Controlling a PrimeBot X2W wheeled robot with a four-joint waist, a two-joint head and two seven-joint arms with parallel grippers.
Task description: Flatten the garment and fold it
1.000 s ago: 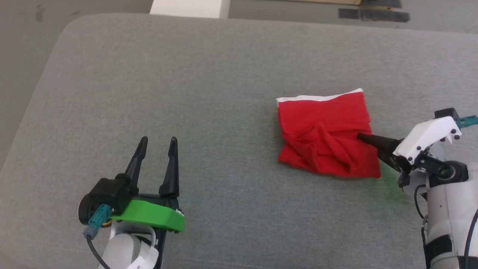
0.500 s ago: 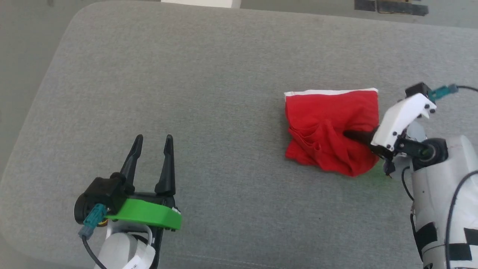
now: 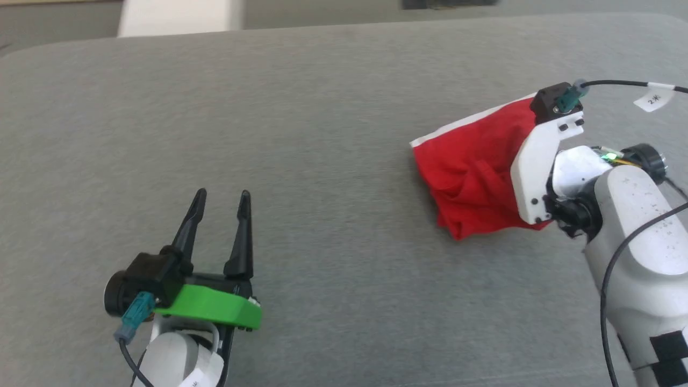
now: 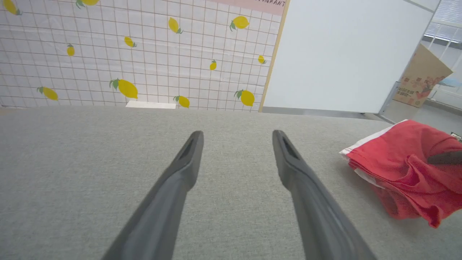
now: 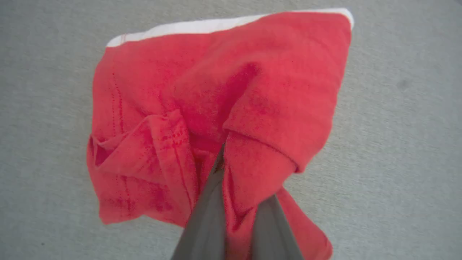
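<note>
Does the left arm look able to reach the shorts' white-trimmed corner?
Probably yes: the left gripper is open, bare grey surface lies between it and the shorts, whose right side the right gripper pinches.

Soft, even daylight everywhere, no glare. The head view is smeared by motion: the far edge of the grey surface (image 3: 322, 37) runs blurry, the garment (image 3: 473, 161) looks soft, and a faint shadow sits under its near side. The left wrist view is crisp, with a bright window (image 4: 447, 21); the left gripper (image 4: 237, 133) softens toward the lens, and the surface's far edge bows. The right wrist view is blurred, with the right gripper (image 5: 234, 173) out of focus.
</note>
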